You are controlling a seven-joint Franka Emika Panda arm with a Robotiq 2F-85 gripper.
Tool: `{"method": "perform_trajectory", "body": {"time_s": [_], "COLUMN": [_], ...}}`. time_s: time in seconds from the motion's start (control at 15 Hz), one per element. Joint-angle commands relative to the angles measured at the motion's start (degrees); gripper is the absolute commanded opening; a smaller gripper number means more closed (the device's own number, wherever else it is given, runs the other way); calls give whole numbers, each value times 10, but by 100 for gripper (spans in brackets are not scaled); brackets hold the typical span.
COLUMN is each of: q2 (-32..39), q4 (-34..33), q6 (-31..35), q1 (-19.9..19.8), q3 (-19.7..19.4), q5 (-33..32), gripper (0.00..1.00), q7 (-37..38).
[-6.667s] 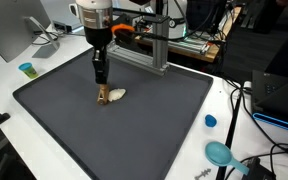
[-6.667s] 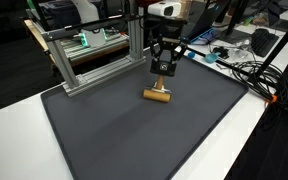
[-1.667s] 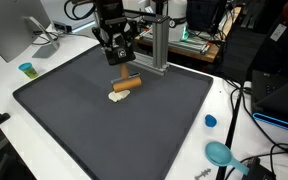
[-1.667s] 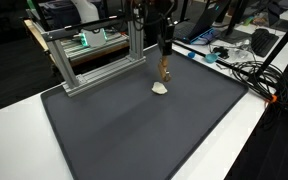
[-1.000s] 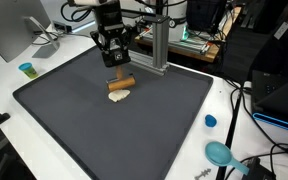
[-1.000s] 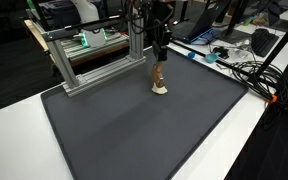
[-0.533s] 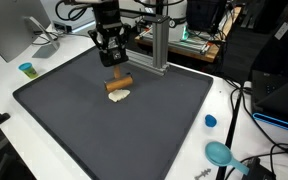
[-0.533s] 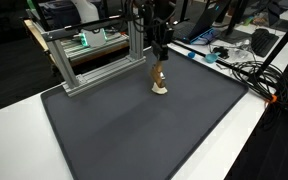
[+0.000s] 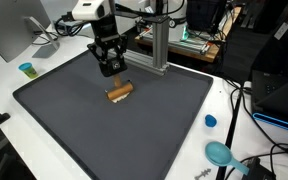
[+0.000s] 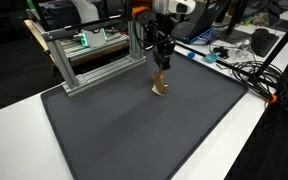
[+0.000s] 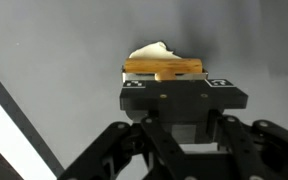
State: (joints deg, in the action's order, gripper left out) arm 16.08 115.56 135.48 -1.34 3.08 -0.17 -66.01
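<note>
Only the wrist view plainly shows the pale lump (image 11: 152, 51) behind the wooden stick (image 11: 164, 68) the gripper (image 11: 177, 84) pinches.

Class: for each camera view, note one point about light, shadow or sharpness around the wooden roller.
Wrist view: the tool is dark and underlit; the wooden roller is bright and sharp, with shadow beside the white lump. In both exterior views: even light, no glare on the grey mat, and the roller shows small and coarse.
</note>
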Motion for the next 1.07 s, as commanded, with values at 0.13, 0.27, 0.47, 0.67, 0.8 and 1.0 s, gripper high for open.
{"method": "perform_trajectory", "body": {"time_s": [0.13,0.27,0.47,0.67,0.8,1.0], "q2": [39,38,39,43,45,-13], "q4": [-7,7,14,11,13,33], "q6": [22,25,39,50,58,38], "q1": [-28,-30,-34,-31,-27,-26], "q3": [19,19,24,30,28,19], "q5": [51,55,78,95,88,74], "gripper": [21,21,21,21,21,21], "q7": [-61,-64,-66,-61,-38,3]}}
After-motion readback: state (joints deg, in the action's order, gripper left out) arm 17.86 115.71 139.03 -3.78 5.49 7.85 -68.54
